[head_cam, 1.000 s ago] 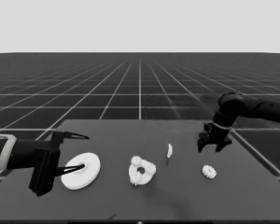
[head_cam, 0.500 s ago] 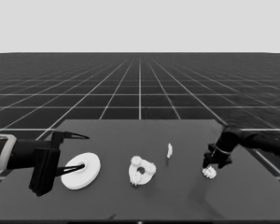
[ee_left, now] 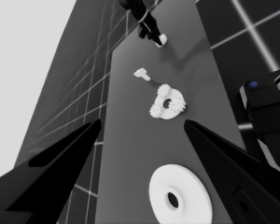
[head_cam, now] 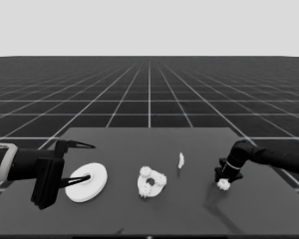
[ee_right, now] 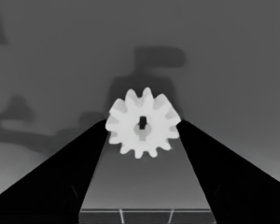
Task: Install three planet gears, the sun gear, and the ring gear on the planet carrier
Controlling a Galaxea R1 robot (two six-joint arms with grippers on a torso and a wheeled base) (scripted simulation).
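Dark tabletop carries the smaller round part at its middle, with three gears already seated on it. Right of that part, the right gripper has dropped from above since a second ago and now clenches the last loose gear between its fingertips. Left of it, the larger round part lies under the parked left gripper, fingers spread. Judging by this, lifting comes next.

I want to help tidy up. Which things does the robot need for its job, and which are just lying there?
For the job: gear in the right hand; three gears on the smaller round part; larger round part, under the waiting left hand.
Just lying there: thin white piece.
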